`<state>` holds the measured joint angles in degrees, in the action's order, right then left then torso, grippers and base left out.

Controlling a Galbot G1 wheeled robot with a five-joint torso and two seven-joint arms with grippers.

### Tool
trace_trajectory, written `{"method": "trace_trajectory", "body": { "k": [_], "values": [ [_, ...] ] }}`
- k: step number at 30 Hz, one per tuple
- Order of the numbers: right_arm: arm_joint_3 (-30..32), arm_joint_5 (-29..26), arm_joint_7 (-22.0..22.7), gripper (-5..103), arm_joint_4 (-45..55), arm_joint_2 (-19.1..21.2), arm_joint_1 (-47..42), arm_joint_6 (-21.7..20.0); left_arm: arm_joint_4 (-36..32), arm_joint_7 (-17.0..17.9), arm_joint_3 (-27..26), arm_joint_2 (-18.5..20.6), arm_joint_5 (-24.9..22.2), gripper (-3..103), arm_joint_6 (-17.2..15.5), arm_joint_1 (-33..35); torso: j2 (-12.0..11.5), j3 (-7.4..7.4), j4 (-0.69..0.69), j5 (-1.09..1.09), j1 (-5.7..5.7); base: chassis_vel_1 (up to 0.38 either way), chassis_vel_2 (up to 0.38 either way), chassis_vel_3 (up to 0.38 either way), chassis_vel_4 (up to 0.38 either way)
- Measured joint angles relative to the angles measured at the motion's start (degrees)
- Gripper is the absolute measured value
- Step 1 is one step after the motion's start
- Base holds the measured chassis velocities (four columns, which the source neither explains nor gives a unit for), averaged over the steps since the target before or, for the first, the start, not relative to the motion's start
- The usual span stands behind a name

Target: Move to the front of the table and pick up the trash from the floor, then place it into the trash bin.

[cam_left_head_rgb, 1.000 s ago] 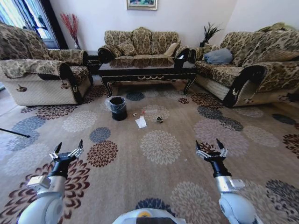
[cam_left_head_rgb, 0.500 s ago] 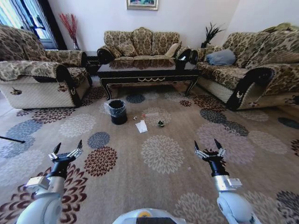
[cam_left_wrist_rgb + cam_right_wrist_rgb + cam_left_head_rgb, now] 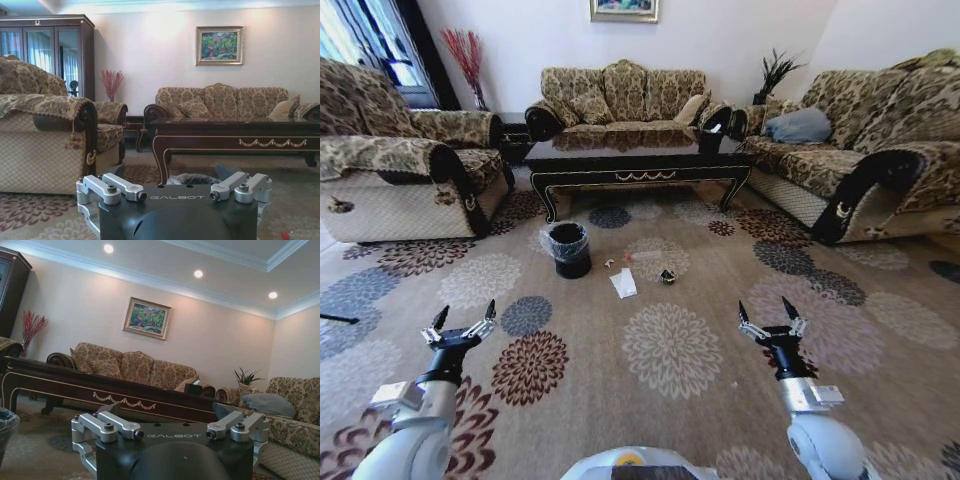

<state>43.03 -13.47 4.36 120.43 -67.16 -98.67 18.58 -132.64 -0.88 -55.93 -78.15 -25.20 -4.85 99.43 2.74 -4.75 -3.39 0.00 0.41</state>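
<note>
The long dark table stands ahead in front of the back sofa, and also appears in the wrist views. On the patterned carpet floor before it lies the trash: a folded white paper, a dark wrapper, a clear bottle and a tiny scrap. The black trash bin with its clear liner stands just left of them. My left gripper and right gripper are both open and empty, held low in front of me, well short of the trash.
A patterned armchair is at the left, a sofa behind the table, and another sofa at the right. A thin black rod lies at the left edge. Open carpet lies between me and the trash.
The whole view has shifted: the table, bin and trash sit lower and slightly larger in the picture, so the camera has moved forward. Both arms keep their pose.
</note>
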Motion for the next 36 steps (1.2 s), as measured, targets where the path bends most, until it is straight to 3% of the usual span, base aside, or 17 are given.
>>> {"method": "trace_trajectory", "body": {
  "k": [36],
  "values": [
    [-0.7, 1.8, -1.4, 100, -1.7, -1.2, 0.0, 0.7, 2.9, -0.2, 0.8, 0.4, -0.1, 100, 0.4, -2.1, 0.0, -0.02, 0.01, -0.01, 0.01, -0.201, 0.207, 0.202, -0.206]
  ]
}}
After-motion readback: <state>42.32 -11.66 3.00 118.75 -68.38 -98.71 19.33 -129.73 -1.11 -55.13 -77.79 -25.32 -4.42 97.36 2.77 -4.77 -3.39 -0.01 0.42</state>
